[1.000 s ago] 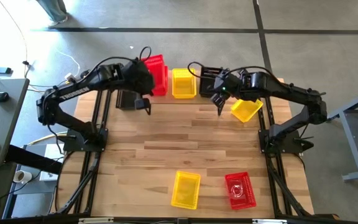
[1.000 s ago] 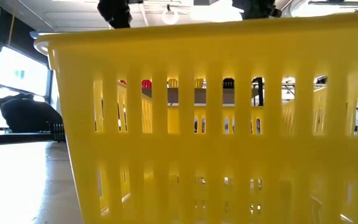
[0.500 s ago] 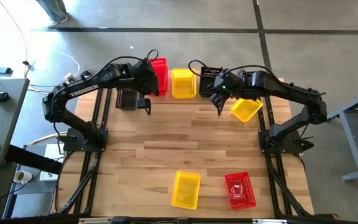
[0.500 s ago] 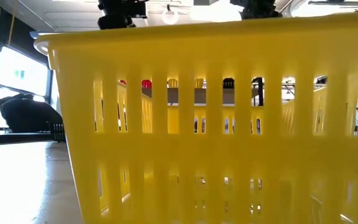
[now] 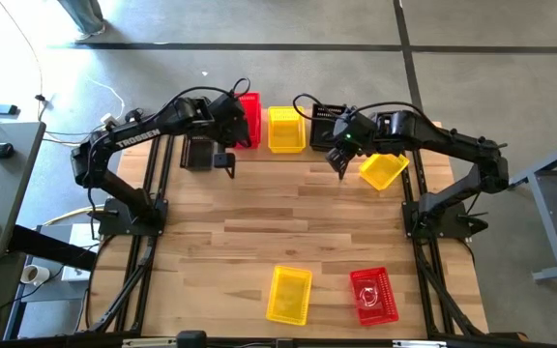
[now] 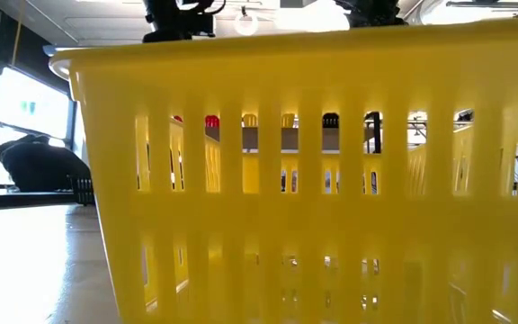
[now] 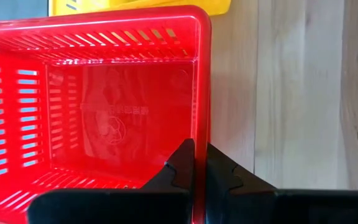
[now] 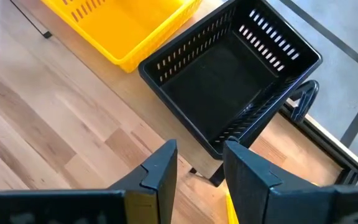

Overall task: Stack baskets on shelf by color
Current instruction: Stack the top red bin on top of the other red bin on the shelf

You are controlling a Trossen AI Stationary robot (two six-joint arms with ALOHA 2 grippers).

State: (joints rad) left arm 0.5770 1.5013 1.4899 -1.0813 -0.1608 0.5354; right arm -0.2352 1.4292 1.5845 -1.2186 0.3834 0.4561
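My left gripper (image 7: 201, 171) is shut on a red basket (image 7: 104, 118) at the left end of the shelf (image 5: 259, 153). I cannot tell whether the basket stands on the plank. A yellow basket (image 5: 285, 130) and a black basket (image 5: 325, 118) stand beside it on the shelf. My right gripper (image 8: 197, 168) hovers open just in front of the black basket (image 8: 229, 74), with nothing between its fingers. On the table lie a black basket (image 5: 199, 153), a yellow basket (image 5: 383, 170), another yellow basket (image 5: 289, 294) and a red basket (image 5: 373, 295). My left gripper pinches one side wall of the red basket at its rim (image 7: 201, 134). One finger (image 7: 180, 167) is inside the basket and the other (image 7: 221, 174) outside. The fingers slant down from above. The basket's opening faces up.
The yellow basket (image 6: 313, 180) near the table's front edge fills the low view; only the tops of both arms show above it. Bare wood lies in the middle of the table (image 5: 288, 222). The arms' black frames stand at the table's left and right sides.
My left gripper has carried the red basket a little toward the table's right edge and down, closer to the shelf's left end, and has rolled somewhat. My right gripper has stayed in place, open, and turned slightly at the wrist.
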